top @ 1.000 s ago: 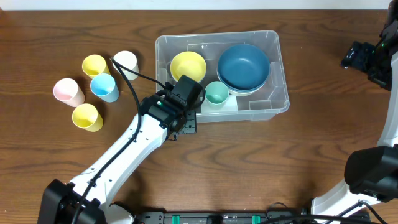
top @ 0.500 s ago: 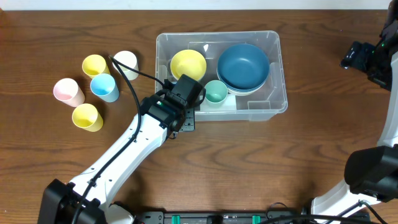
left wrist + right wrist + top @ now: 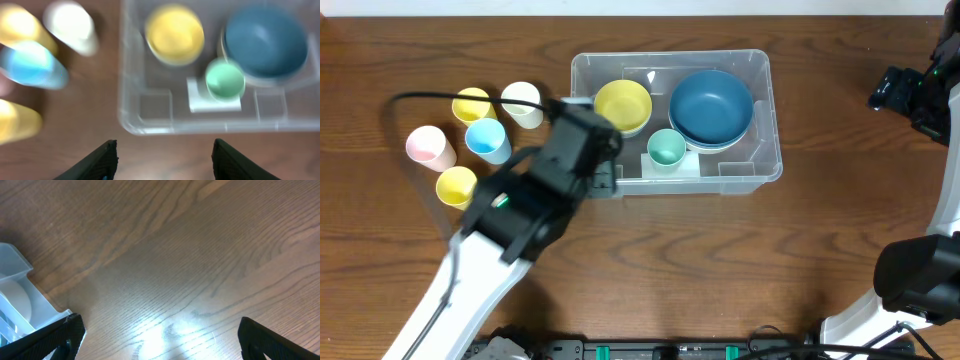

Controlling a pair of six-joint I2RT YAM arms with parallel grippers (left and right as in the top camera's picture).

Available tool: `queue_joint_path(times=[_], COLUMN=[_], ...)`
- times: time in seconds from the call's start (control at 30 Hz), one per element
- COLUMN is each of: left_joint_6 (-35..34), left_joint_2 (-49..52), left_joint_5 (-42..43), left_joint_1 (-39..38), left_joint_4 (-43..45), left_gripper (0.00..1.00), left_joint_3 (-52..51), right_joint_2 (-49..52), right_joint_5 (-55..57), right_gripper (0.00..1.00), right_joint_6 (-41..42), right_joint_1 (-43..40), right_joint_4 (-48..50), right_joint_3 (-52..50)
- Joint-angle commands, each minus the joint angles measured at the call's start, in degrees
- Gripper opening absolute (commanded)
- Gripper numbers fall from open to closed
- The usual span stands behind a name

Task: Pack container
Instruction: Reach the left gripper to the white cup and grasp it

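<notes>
From overhead, finger gaps are unclear; wrist views show left pincer [image 3: 165, 142] and right pincer [image 3: 160, 318] spread, empty.

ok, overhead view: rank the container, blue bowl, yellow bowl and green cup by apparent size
1. container
2. blue bowl
3. yellow bowl
4. green cup
The bowls and the cup all sit inside the container, so nearness to the camera hardly skews the order.
</notes>
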Motion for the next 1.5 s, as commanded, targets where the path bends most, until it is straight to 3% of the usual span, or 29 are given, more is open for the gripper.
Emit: queue_joint_path(times=[0.0,0.23,0.6,1.07,1.47], left_joint_6=[1.49,3.58,6.14,19.63,27.39], left_joint_2=[-0.04,4.07,15.85,28.68,35.82], left_joint_5=[-11.65,-12.11,4.55,6.69,6.71], left_joint_1=[1.86,13.4,28.3,29.07,29.07], left_joint_4=[-0.04,9.38,20.59,23.1,29.55], left_gripper=[0.61,0.66,0.67,0.73,0.89], left_joint_3=[0.09,0.09,0.09,0.09,0.04], right_joint_2=[0.13,0.13,0.13,0.13,0.13], right_joint_5=[-0.04,-0.04,-0.04,-0.04,-0.04], right_gripper=[0.99,0.99,0.99,0.99,0.99], right_joint_6=[0.81,0.81,0.81,0.81,0.81], right_joint_1=[-0.26,-0.26,-0.26,-0.26,-0.26], right_joint_4=[-0.04,-0.04,-0.04,-0.04,-0.04], right_joint_3=[-0.04,-0.04,-0.04,-0.04,-0.04])
